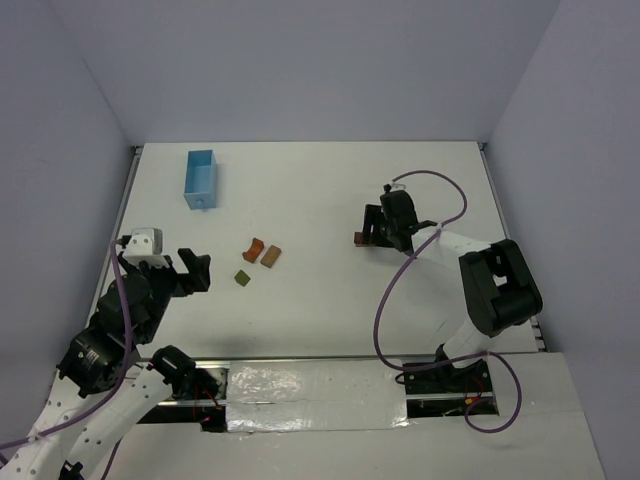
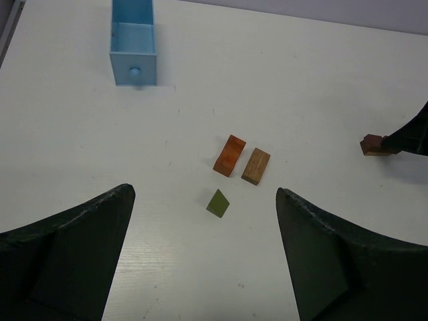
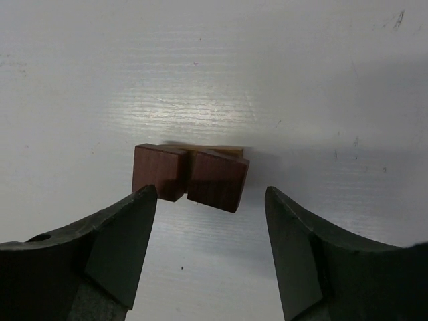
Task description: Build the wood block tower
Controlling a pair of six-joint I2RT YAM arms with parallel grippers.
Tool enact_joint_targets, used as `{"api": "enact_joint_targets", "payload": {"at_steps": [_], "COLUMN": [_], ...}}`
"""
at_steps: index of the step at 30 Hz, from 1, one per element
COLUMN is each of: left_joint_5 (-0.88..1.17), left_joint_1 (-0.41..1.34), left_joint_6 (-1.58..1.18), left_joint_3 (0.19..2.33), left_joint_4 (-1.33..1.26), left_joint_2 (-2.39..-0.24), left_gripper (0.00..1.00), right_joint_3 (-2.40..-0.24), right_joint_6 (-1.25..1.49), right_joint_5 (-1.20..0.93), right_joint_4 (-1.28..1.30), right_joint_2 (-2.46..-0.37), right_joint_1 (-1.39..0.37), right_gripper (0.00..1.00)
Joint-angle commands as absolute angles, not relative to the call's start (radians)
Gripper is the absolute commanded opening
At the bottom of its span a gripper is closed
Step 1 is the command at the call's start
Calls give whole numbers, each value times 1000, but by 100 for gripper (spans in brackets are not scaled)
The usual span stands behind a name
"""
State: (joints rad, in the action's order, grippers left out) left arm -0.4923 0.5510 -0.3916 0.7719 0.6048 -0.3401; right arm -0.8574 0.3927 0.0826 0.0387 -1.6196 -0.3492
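**Left side.** The left gripper [image 1: 193, 268] hovers over the near left part of the table [image 1: 330, 190]. Its jaws are fully apart and hold nothing. A blue box [image 1: 200, 178] lies beyond it, near the far edge, and is not part of the build.

**Centre.** Three loose pieces lie flat on the table, and none is stacked.
- The orange arch [image 2: 229, 155] and the tan rectangle [image 2: 255, 166] lie side by side, close together but apart.
- The green piece [image 2: 218, 202] lies just nearer the left arm.

In the left wrist view all three lie ahead of the open jaws and between the lines of the fingers. The rectangle's long axis points mostly away from the gripper, tilted slightly right. Judgement: the jaws would close across its short width with little wrist rotation. The left arm is clearly the nearer arm to this group.

**Right side.** The dark brown block [image 3: 190, 177] rests on the table, well apart from the other three. In the right wrist view it shows two cube-like faces with a seam between them and a pale sliver behind. Whether it is one piece or two cannot be told.

The right gripper [image 1: 372, 232] is low at this block. Its jaws are apart, and the block lies just ahead of the fingertips. Neither finger presses on the block.
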Motion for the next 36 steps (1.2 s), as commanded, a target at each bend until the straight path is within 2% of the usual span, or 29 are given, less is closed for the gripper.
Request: {"api": "enact_joint_targets", "payload": {"at_steps": [1,5,7,8,11,23,36], "left_joint_5": [-485,-483,-483,-482,-480,-503,-500], "left_joint_1": [551,549,551,551,549,549,551], "left_joint_6": [-371,-370,-368,-368,-368,-376,-374], "left_joint_3": [772,770,770,770,770,773,773], "left_joint_4": [551,551,549,549,549,560,560], "left_joint_2": [-350,-350,-353,-354,-356,-357,-359], "left_gripper": [99,99,100,99,99,100,100], "right_joint_3": [-881,-882,-894,-902,-954,-1120,-1146], "right_joint_6": [370,370,364,362,354,403,430], "right_joint_5": [57,57,51,45,43,276,290], "right_joint_4": [26,34,46,54,109,305,316], "right_joint_2": [-1557,-1540,-1543,-1551,-1601,-1739,-1784], "right_joint_1": [-344,-344,-344,-344,-351,-466,-469], "right_gripper": [74,82,96,100,100,100,100]}}
